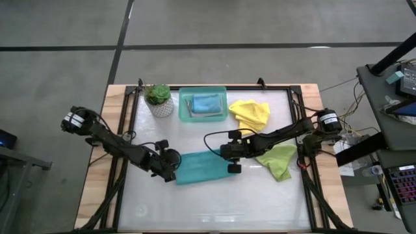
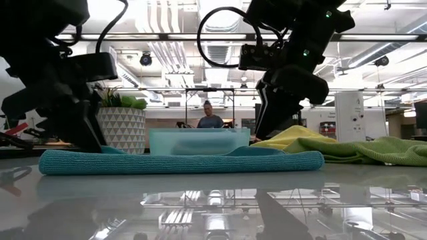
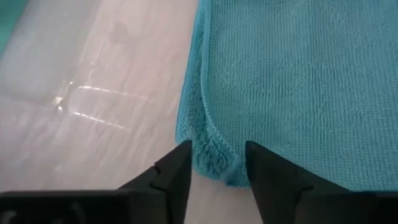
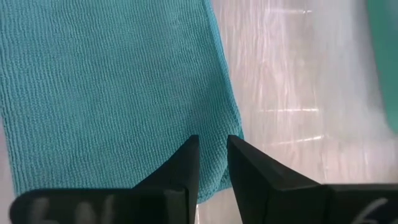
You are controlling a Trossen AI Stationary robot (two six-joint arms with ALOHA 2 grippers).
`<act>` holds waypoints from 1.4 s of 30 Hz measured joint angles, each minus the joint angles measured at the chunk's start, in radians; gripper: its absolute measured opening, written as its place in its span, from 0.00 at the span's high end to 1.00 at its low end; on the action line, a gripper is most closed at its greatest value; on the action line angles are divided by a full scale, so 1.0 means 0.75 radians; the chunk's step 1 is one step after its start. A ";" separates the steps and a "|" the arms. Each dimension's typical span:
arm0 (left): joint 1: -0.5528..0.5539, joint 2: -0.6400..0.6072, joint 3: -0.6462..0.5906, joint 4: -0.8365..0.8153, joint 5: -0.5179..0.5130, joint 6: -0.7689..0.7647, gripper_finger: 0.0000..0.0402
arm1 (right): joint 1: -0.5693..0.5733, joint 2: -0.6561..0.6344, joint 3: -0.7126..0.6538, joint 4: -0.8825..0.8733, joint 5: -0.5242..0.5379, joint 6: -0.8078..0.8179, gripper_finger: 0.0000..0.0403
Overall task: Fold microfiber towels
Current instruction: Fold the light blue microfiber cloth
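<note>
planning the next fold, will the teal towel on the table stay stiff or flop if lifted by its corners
Probably flops: the teal towel lies flat in soft folded layers. It looks light, thin microfiber. It may slide on the glossy table when pushed.

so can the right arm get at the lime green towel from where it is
Probably yes: the lime green towel lies uncovered just beside the right arm, whose gripper sits at the teal towel's edge; it must swing back.
</note>
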 joint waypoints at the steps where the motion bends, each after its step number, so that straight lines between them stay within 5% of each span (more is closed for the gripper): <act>1: 0.000 0.006 0.002 0.002 -0.002 0.001 0.69 | 0.000 0.000 0.000 0.000 0.000 0.000 0.82; 9: 0.000 0.006 -0.001 -0.002 -0.077 0.029 0.98 | 0.000 0.000 -0.001 0.002 0.000 0.001 0.82; 42: 0.017 0.084 -0.011 0.059 -0.325 0.081 1.00 | 0.000 0.002 -0.002 0.007 0.000 -0.004 0.83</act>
